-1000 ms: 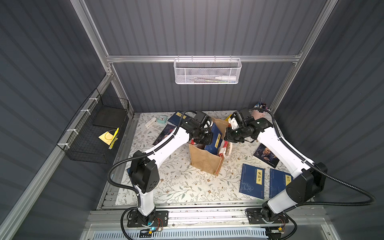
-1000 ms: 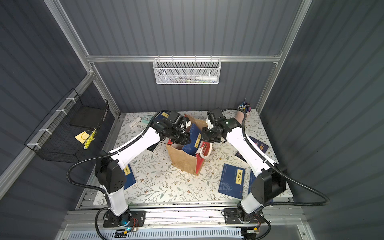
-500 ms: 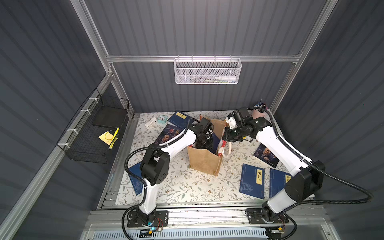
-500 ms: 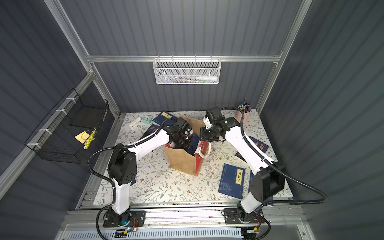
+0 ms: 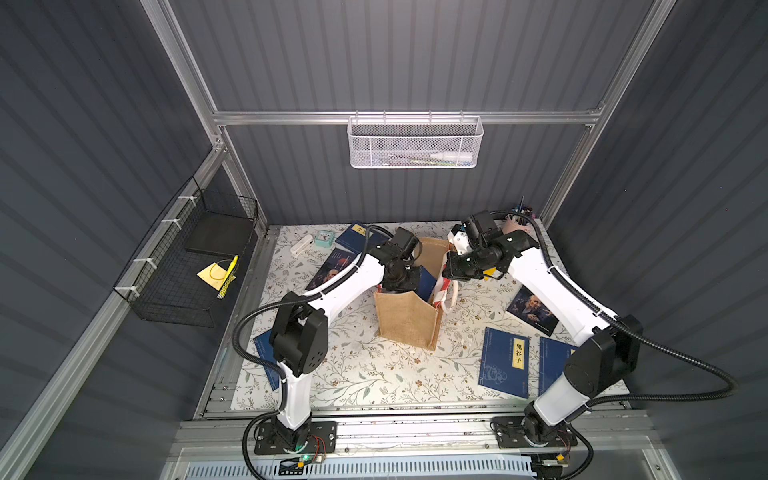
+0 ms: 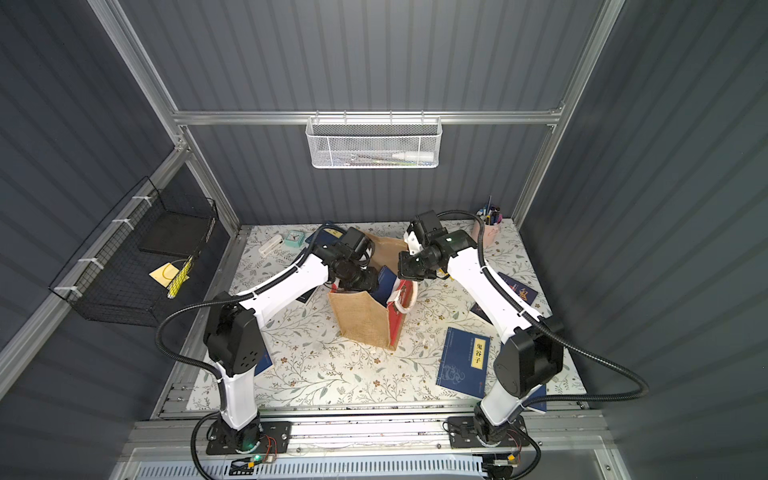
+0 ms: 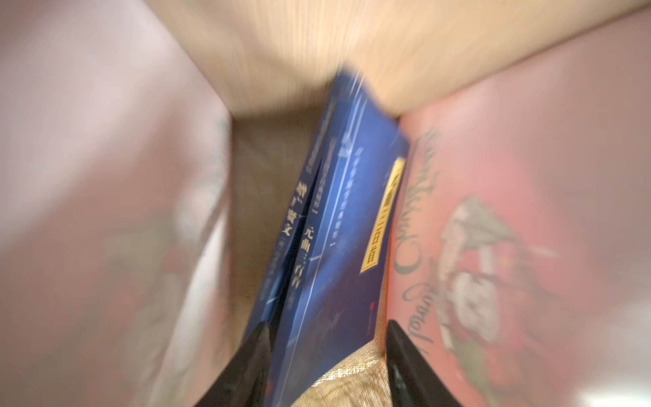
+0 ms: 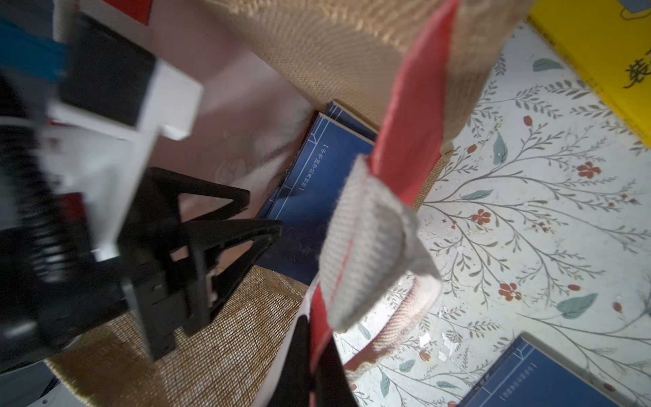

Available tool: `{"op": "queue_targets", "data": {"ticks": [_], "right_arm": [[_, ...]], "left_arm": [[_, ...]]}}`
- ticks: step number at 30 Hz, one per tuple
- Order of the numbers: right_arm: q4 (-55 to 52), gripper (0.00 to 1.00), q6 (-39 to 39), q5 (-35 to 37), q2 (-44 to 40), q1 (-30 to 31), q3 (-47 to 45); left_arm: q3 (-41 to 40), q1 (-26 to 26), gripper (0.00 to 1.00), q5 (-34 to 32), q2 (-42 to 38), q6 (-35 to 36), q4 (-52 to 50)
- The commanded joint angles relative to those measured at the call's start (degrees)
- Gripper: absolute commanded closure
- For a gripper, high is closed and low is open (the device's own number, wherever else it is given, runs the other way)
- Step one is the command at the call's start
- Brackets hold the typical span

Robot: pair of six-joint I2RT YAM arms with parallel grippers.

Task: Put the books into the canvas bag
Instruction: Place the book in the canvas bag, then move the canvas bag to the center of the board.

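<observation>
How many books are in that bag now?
2. One navy book leans against the red-printed wall of the canvas bag, the second navy book beside it. More may be hidden.

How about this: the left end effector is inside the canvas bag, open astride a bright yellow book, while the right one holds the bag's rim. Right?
No. The left wrist view shows a navy blue book, not a yellow one. The left end effector is inside the canvas bag, open astride that book, while the right end effector holds the bag's rim.

Books [image 7: 338,229] inside canvas bag [image 5: 409,320], other books [image 5: 504,356] flat on table [image 5: 365,374] around it
</observation>
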Motion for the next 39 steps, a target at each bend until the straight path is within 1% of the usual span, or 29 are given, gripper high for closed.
{"op": "queue_targets", "data": {"ticks": [1,5,7,8,12,15,20,23,25,27,28,30,33,34,35,36,37,39], "right_arm": [[-0.8,0.97,-2.0,-0.1,1.4,-0.4,2.9],[-1.3,0.97,-4.8,-1.7,4.7,-0.6,7.0],[-2.1,0.97,-7.3,-2.6,7.0,-0.5,10.6],[-2.8,0.97,-8.6,-4.6,8.3,-0.5,12.5],[-6.3,0.97,-14.0,-5.0,13.9,-0.5,21.3],[-7.7,0.97,-16.3,-5.5,17.4,-0.7,26.9],[-7.7,0.97,-16.5,-9.2,21.9,-1.9,33.7],[-6.7,0.97,-15.9,-11.8,23.3,-2.7,35.6],[-5.7,0.96,-15.1,-13.0,23.7,-3.3,35.9],[-5.2,0.95,-14.6,-12.5,23.9,-3.8,35.9],[-5.3,0.92,-14.1,-11.7,24.1,-4.2,36.1],[-5.9,0.90,-13.6,-9.6,24.4,-4.6,37.2],[-8.1,0.80,-12.9,-5.6,24.7,-4.8,40.0],[-8.8,0.75,-12.6,-4.7,24.7,-4.8,40.9],[-9.4,0.68,-12.4,-4.1,24.5,-4.8,41.6],[-10.1,0.64,-12.1,-3.8,24.2,-4.8,42.1],[-10.5,0.61,-11.5,-1.6,23.6,-4.8,42.3],[-10.8,0.54,-10.4,-0.1,22.0,-4.8,41.7]], "left_arm": [[2.6,0.5,0.45,-4.4,-6.1,3.0,-0.1],[1.2,0.5,0.46,-5.0,-8.9,4.9,2.8],[0.8,0.5,0.48,-3.9,-8.9,5.5,3.7],[0.8,0.5,0.50,-3.2,-8.6,5.6,3.8],[0.4,0.5,0.61,0.4,-6.7,5.7,5.2],[-0.6,0.5,0.62,0.4,-5.1,6.1,6.4],[-2.0,1.3,0.66,1.6,-0.8,7.7,8.9],[-3.4,3.5,0.71,2.3,2.9,5.6,9.7],[-5.4,5.3,0.72,2.5,4.7,2.9,10.6],[-7.1,6.5,0.73,4.4,5.4,1.6,11.7],[-7.5,6.7,0.73,5.1,5.2,1.4,12.0],[-8.0,6.7,0.71,5.3,4.0,1.7,12.5],[-7.4,6.7,0.62,4.2,1.0,2.5,12.5],[-6.8,6.7,0.59,3.9,-0.3,2.9,12.3],[-6.2,6.7,0.57,3.7,-1.3,3.3,12.0],[-5.4,6.7,0.54,3.4,-2.6,3.7,11.6],[-4.7,6.7,0.53,3.1,-3.9,4.2,11.2],[-3.1,6.7,0.50,2.1,-6.4,4.9,9.9]]}}
